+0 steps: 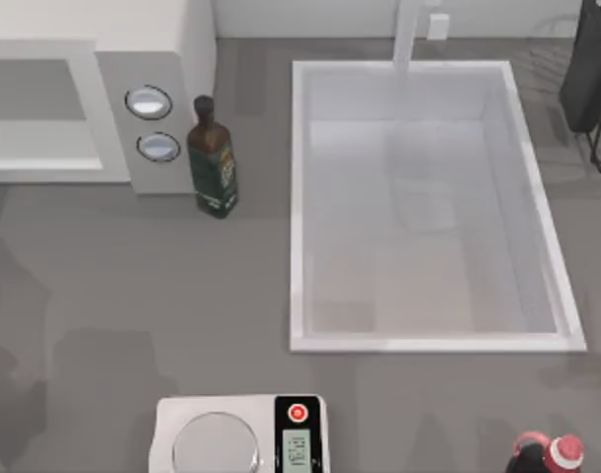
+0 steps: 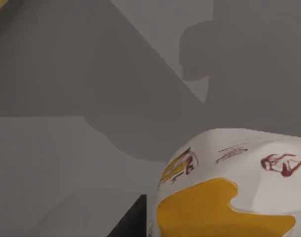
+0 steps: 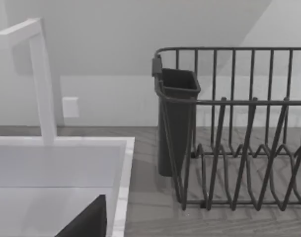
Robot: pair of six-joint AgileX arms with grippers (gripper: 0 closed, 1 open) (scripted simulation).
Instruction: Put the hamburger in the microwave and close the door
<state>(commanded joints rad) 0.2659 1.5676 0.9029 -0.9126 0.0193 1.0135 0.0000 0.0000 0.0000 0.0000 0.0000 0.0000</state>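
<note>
Our left tool (image 2: 135,219) appears as one dark corner at the edge of the left wrist view, so we cannot tell whether it is spread or pressed together. Right beside that dark corner sits the hamburger (image 2: 224,187), a white wrapper with a yellow-orange patch and small red marks, cut off by the edge of the picture; whether the tool touches it we cannot tell. Around it lie plain grey surfaces and shadows, which we cannot place for certain.

Our right tool (image 3: 86,222) is likewise a dark wedge at the edge of the right wrist view, its state hidden from us. Past it are the white sink (image 3: 123,163), the white tap (image 3: 39,79), and a dark wire rack (image 3: 234,123) with a dark cup (image 3: 175,118) hung on its side.

From above, the microwave (image 1: 182,59) stands at the far left of the worktop (image 1: 133,296), cut off by the picture's left edge, with two round knobs (image 1: 149,101) on its grey panel. Its front shows a white frame around a greyish area, but we cannot make out how the door stands. A dark green bottle (image 1: 212,158) stands just beside the microwave on the right. The sink (image 1: 297,197) takes up the right half, the rack (image 1: 591,79) is partly cut off at the far right corner. A white scale (image 1: 241,429) and a red-capped thing (image 1: 552,453) are clipped by the near edge.
</note>
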